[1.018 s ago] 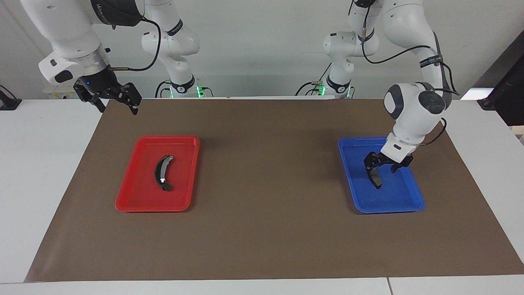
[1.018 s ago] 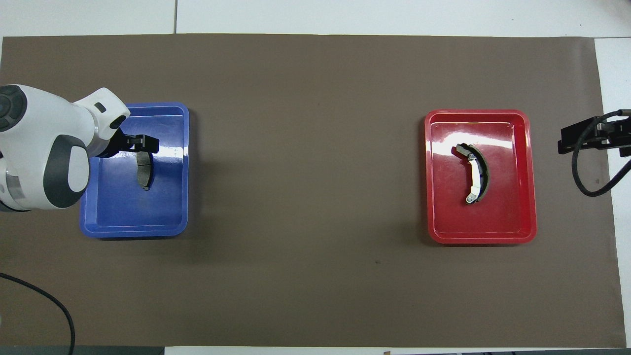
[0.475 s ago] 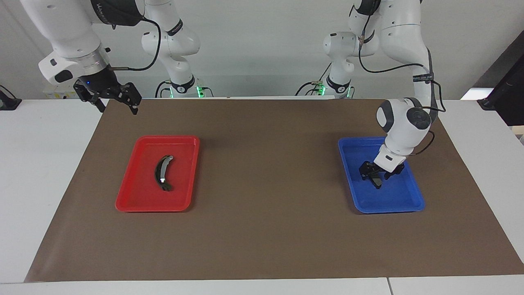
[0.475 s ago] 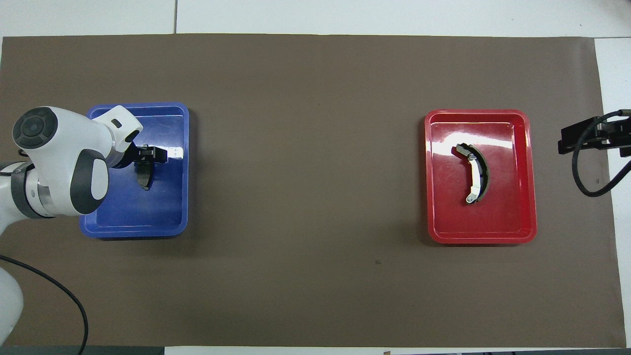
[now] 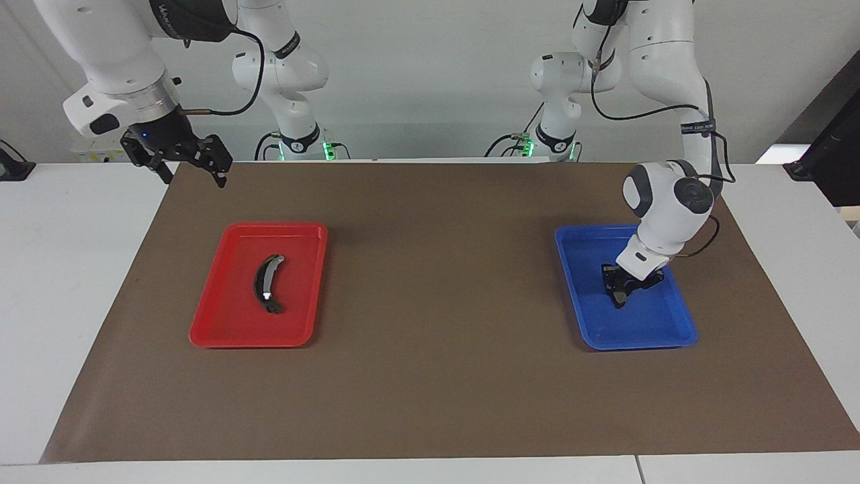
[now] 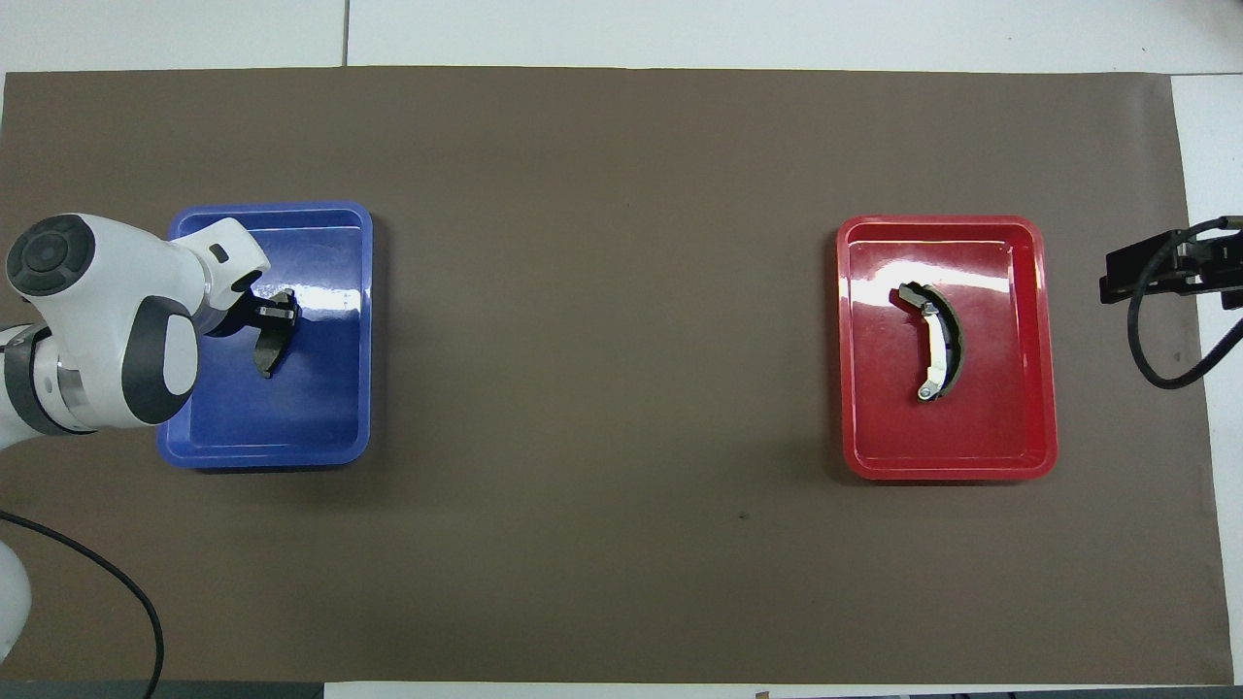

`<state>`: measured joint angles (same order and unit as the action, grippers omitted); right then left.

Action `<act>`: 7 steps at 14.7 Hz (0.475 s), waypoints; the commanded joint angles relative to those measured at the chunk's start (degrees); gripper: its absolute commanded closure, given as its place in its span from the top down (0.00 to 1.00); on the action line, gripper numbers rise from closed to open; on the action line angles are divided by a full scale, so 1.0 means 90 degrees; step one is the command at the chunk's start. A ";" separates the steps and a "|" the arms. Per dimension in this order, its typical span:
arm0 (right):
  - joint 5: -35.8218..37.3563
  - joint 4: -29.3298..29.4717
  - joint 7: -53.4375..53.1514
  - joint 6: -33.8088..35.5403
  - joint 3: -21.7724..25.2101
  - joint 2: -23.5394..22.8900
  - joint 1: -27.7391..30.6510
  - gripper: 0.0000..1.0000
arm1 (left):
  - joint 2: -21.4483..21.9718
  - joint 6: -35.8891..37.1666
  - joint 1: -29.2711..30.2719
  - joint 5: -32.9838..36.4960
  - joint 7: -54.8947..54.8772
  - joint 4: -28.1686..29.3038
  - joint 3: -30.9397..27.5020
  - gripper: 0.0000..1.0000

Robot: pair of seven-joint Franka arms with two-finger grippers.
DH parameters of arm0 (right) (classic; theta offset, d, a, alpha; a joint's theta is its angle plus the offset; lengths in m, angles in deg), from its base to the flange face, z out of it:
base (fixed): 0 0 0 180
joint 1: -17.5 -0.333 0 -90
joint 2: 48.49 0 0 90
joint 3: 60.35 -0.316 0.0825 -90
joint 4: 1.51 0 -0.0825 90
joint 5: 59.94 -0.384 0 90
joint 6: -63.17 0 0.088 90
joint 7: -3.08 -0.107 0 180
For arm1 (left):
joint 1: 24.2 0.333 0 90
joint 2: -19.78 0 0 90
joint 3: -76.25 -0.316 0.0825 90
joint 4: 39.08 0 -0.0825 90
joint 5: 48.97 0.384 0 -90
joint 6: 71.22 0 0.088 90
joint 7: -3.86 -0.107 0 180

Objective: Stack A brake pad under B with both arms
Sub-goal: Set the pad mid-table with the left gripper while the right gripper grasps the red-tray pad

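Blue plastic forms the tray (image 5: 678, 333) at the left arm's end of the brown mat (image 5: 437, 376), and in it you have the left gripper (image 5: 621, 288) clamped on the A brake pad (image 6: 269, 348), low inside the tray walls. The pad shows tilted in the overhead view, so judge the hold as taken near one end, not at the middle. To do this step well, raise it straight up until it clears the tray rim before you travel toward the mat's centre, and keep the wrist steady, since an off-centre hold could let the pad swing or slip. B (image 5: 267, 283) lies untouched in the red tray (image 5: 222, 336) at the right arm's end of the mat, roughly at that tray's middle. Your right gripper (image 5: 190, 163) waits in the air over the mat's right edge, beside the red tray, fingers apart and holding nothing. The facing view shows how low the left gripper sits in the tray, but the pad there is a dark shape merged with the fingers; whether it has left the tray floor cannot be told. The overhead view separates pad from gripper and shows B's silver-grey inner face, yet shows only an edge of the right gripper.
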<state>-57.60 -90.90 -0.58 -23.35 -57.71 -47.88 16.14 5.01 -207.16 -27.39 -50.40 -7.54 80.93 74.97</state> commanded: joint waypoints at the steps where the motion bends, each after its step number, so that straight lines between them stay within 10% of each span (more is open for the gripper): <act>1: 0.0013 -0.0137 0.0153 0.0004 -0.0021 0.0127 0.0034 1.00 | 0.0253 0.0387 -0.0026 0.0051 -0.0073 -0.0072 0.0015 0.01; 7: 0.0013 -0.0146 0.0143 -0.0006 -0.0021 0.0127 0.0054 1.00 | 0.0313 0.0867 -0.0951 -0.0104 0.1057 -0.0824 0.0074 0.01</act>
<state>-57.60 -90.93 -0.58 -23.33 -57.70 -47.87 16.19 7.69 -201.45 -31.69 -50.58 -2.76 75.18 75.97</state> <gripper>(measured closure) 0.000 0.599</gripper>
